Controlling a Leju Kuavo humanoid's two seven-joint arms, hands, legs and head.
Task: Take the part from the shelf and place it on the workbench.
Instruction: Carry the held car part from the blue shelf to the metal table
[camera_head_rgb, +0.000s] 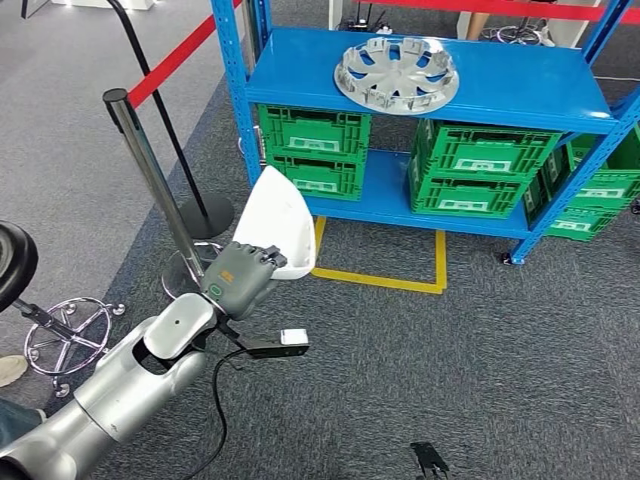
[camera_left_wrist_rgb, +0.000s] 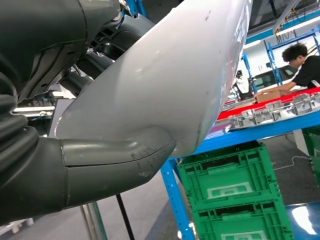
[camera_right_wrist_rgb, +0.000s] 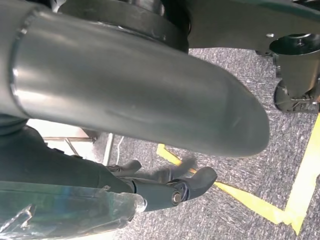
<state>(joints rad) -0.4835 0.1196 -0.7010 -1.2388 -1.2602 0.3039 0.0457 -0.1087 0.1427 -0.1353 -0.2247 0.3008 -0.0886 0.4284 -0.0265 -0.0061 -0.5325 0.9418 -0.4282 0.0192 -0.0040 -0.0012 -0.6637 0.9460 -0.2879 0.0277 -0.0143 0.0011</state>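
While the robot faces the shelf, the scene holds these items:

Left hand (camera_head_rgb: 243, 275): lower left of centre in the head view; fingers wrapped over the lower edge of the white part, thumb (camera_left_wrist_rgb: 113, 167) pressed against its underside.
White part (camera_head_rgb: 278, 218): a curved, glossy shell, held up off the carpet in the left hand, in front of the shelf's left post.
Right hand (camera_right_wrist_rgb: 177, 187): dark fingers lie fairly straight above the carpet; whether they hold anything cannot be told.
Shelf (camera_head_rgb: 528, 85): blue metal frame, upper half of the head view.
Wheel cover (camera_head_rgb: 396, 73): silver, lying flat on the top board.
Green crates (camera_head_rgb: 313, 150): stacked on the lower board.
Yellow tape (camera_head_rgb: 377, 278): floor outline just before the shelf.
Barrier post (camera_head_rgb: 147, 165): chrome, at left, carrying a red belt.
Person (camera_left_wrist_rgb: 302, 65): behind the shelf, bent over a cardboard box.
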